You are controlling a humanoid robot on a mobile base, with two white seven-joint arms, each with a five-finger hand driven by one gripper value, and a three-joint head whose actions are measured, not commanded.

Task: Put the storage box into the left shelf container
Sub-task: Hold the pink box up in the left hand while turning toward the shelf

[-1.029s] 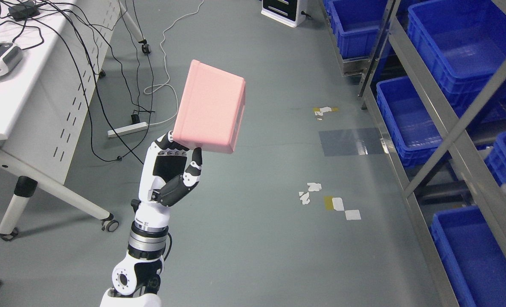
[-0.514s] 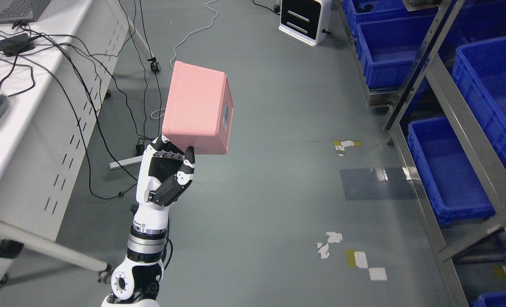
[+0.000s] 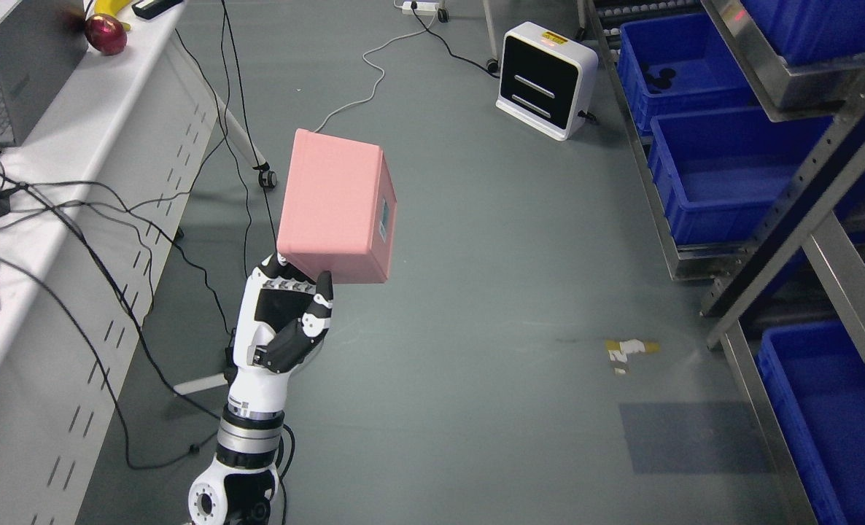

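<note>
Overhead, the pink storage box (image 3: 334, 208) sits tilted directly above the left hand (image 3: 284, 317), its lower edge pinched between thumb and fingers (image 3: 286, 286). Blue shelf containers (image 3: 724, 171) stand well off to the hand's right.

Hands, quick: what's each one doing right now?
Left hand: shut on the pink rectangular storage box, held above the floor.
Right hand: not in view.
</note>
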